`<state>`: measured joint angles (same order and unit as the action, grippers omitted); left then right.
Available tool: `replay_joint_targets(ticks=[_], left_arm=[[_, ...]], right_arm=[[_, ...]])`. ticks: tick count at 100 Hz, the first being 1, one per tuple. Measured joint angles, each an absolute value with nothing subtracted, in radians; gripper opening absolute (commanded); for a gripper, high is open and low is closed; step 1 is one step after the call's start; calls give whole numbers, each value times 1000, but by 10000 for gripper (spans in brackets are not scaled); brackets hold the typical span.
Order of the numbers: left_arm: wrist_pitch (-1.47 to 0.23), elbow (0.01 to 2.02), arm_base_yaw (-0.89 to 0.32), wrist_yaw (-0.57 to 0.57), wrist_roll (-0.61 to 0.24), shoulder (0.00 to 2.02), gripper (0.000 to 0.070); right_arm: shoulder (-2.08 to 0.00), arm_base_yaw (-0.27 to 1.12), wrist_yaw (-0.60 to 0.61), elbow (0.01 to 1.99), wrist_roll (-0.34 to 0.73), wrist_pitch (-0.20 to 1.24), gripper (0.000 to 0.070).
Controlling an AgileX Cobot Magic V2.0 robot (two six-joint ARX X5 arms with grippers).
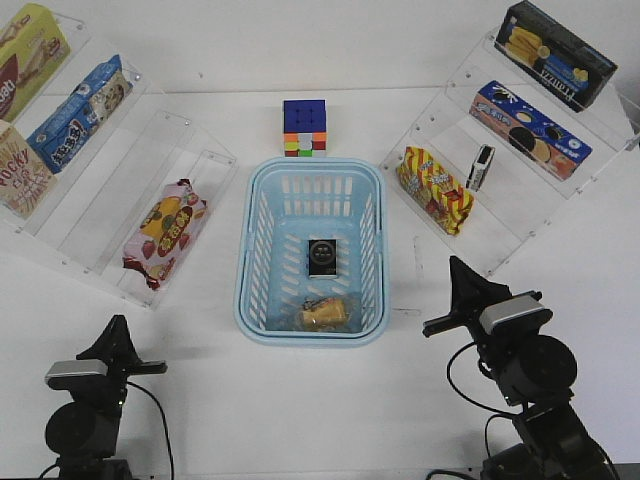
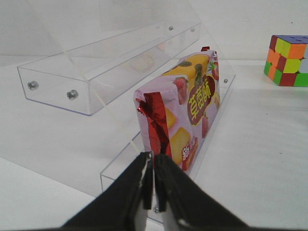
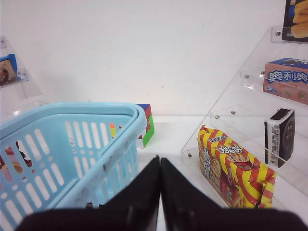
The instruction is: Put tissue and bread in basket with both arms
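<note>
Basket (image 1: 255, 262), light blue, sits mid-bench and holds 2 things: the bread (image 1: 326, 313) against its near wall and the smaller black tissue (image 1: 322, 256) flat at its centre. Left arm's fingers (image 2: 153, 180) rest together near the bench's near-left corner; right arm's fingers (image 3: 160, 185) are together too, just beside the basket's right wall.

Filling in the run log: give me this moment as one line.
tissue: in basket | bread: in basket | left gripper: shut, empty, by left shelf | right gripper: shut, empty, beside basket
</note>
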<state>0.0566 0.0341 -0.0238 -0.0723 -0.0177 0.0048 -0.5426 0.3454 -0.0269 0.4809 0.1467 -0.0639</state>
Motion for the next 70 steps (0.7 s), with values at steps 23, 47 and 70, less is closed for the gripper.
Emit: replay_joint_targets(ticks=[23,47,70], left_arm=[[57,34,-24,-72,-17,5,1],[57,34,-24,-72,-17,5,1],[59,34,-24,-72,-17,5,1]], right_arm=[[-543,345,-27,481,146,-64,0],[-538,342,-66,481,86,-64,0],[-368,242,-71,312,-85,-69,0]])
